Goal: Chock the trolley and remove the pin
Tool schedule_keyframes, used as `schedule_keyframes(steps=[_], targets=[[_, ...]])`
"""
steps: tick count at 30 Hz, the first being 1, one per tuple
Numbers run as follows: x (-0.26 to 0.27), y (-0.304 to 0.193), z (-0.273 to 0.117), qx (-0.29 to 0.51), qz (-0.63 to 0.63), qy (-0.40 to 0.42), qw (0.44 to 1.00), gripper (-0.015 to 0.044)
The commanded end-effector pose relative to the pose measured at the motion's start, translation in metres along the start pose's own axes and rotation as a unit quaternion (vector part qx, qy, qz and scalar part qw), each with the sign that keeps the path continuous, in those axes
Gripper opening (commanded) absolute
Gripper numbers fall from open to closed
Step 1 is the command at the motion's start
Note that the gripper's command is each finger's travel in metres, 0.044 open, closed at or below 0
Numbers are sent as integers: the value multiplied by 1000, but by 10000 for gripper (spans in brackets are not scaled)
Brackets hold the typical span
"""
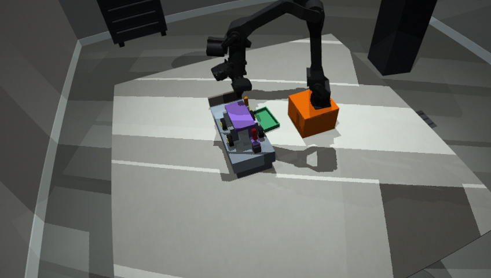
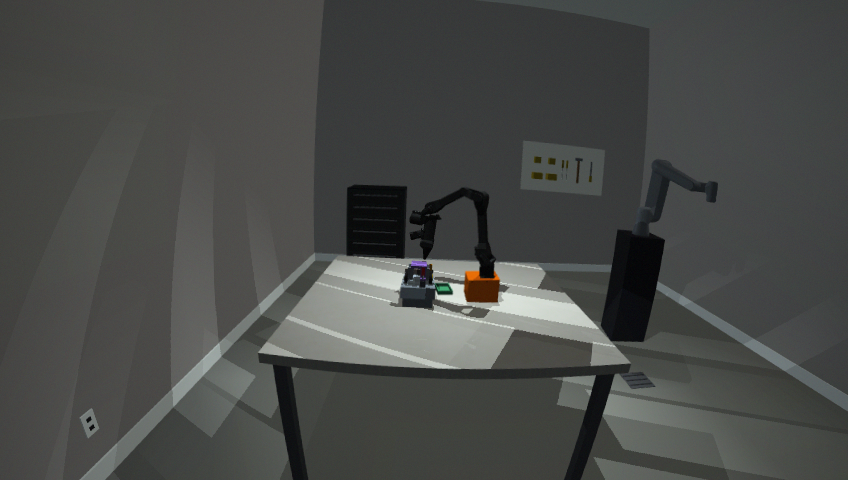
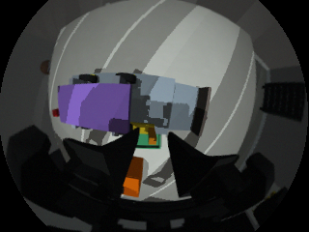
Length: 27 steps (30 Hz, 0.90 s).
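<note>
The purple trolley [image 1: 241, 117] [image 2: 419, 264] [image 3: 97, 103] stands on the grey ramp [image 1: 251, 158] [image 2: 417, 292] [image 3: 161, 92]. The red-headed stop pin [image 1: 254, 134] [image 3: 56, 112] stands upright in its holder at the uphill end. The yellow chock [image 3: 141, 129] with its orange handle [image 1: 245, 101] [image 3: 152, 135] sits at the downhill wheel on the tray side; the wrist view does not show whether it touches the wheel. My gripper [image 1: 238, 93] [image 2: 425, 257] [image 3: 154, 132] is partly open and empty, above the chock. The green tray [image 1: 267, 119] [image 2: 443, 288] lies beside the ramp.
The orange block [image 1: 311, 119] [image 2: 481, 287] [image 3: 132, 186] under the arm's base stands beyond the tray. A dark end board [image 1: 223, 99] [image 3: 201, 111] stands at the ramp's low end. The arm arches over from the block to the ramp.
</note>
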<state>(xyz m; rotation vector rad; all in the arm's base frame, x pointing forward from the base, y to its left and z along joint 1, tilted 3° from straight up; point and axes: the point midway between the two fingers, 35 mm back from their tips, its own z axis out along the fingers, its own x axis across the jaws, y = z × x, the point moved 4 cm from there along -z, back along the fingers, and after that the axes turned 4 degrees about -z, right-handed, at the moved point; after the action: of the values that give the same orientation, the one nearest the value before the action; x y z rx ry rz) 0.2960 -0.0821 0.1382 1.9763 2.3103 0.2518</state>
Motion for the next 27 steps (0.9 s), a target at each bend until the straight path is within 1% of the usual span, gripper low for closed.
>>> schedule_keyframes(steps=[1,7,14,20,27], targets=[[13,13,-8,-25,40,3,999,190],[39,21,-10,-16,150,27,988,190],[70,27,-13,3,275,50,960,190],[97,30,-16,25,379,64,923,190],[129,30,-19,57,493,72,865,190]])
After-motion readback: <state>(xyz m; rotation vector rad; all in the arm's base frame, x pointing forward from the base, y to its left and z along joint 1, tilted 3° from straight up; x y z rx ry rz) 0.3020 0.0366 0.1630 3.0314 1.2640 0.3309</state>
